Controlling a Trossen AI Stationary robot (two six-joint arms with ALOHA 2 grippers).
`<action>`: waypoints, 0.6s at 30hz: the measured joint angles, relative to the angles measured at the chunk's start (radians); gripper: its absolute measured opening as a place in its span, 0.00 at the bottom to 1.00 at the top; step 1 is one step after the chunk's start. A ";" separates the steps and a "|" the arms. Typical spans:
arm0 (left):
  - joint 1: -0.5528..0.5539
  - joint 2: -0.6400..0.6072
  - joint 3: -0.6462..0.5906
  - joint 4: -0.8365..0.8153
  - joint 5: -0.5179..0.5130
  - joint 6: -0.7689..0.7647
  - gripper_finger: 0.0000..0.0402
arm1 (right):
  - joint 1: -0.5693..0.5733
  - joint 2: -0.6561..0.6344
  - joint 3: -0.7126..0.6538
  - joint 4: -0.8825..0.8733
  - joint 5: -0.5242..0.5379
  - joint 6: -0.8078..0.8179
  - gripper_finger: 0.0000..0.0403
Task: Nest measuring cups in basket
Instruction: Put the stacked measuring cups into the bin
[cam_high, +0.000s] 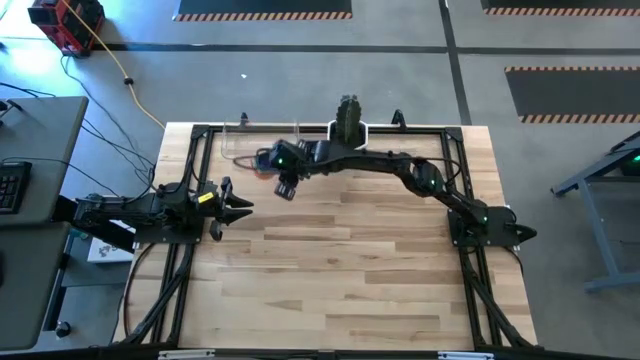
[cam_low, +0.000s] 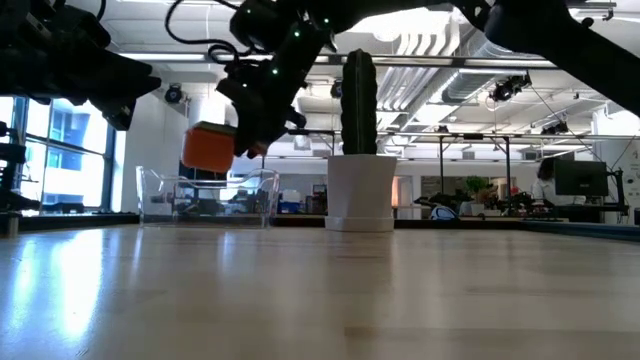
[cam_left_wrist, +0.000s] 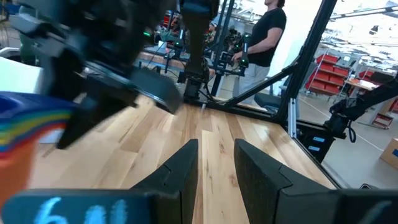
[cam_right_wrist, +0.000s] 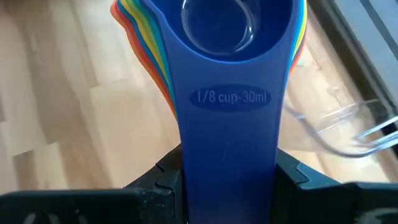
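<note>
A nested stack of measuring cups (cam_right_wrist: 236, 37), blue one on top with rainbow-coloured rims under it, hangs in my right gripper (cam_right_wrist: 227, 180), which is shut on it. The low view shows its orange underside (cam_low: 208, 148) in the air, just above the clear basket (cam_low: 207, 195). From above, the stack (cam_high: 262, 170) is at the basket's (cam_high: 262, 140) near side, far left on the table. My left gripper (cam_high: 240, 205) waits open at the left edge and holds nothing. My right gripper pinches the stacked handles between its two fingers (cam_right_wrist: 165, 180), one on each long edge of the blue top handle (cam_right_wrist: 227, 155). The fingers slant down from the table's right and lie along the handle. The stack is lifted clear, bowls ahead of the fingers and opening upward.
A white pot with a green cactus (cam_high: 348, 125) stands at the far edge, right of the basket and close behind my right arm. Bare wooden tabletop (cam_high: 350, 270) takes up the near half. A person (cam_left_wrist: 267, 31) stands in the room beyond the table.
</note>
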 joint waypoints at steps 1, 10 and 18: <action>0.000 0.000 0.000 0.000 0.000 0.000 0.23 | 0.012 0.000 0.000 -0.005 0.010 0.007 0.30; 0.000 0.000 0.000 0.000 0.000 0.000 0.23 | 0.095 0.023 0.000 -0.056 0.015 0.124 0.30; 0.000 0.000 0.000 0.000 0.000 0.000 0.23 | 0.155 0.083 0.000 -0.051 0.004 0.205 0.30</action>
